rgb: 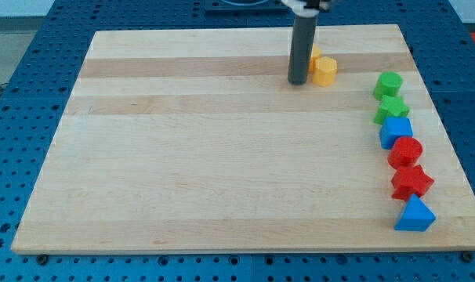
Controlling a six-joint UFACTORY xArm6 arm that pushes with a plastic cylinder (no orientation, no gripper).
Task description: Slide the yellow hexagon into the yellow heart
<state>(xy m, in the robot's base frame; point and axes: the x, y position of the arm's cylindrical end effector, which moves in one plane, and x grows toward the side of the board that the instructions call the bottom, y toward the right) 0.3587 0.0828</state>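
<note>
A: Okay, camera view. Where's my tip (298,81)?

B: Down on the wooden board (183,157), near the view's top, right of centre. No hand on this rig, just a bare rod, so nothing to spread or pinch.

A: Yellow hexagon (325,70)?

B: Just to the view's right of my tip, touching or nearly so. The yellow heart (315,53) sits behind the rod, mostly hidden; it touches the hexagon's upper left side.

A: Others?

B: Well right of my tip, a column down the board's right edge: green cylinder (388,84), green star (391,109), blue block (396,131), red cylinder (405,151), red star (411,182), blue triangle (415,215).
</note>
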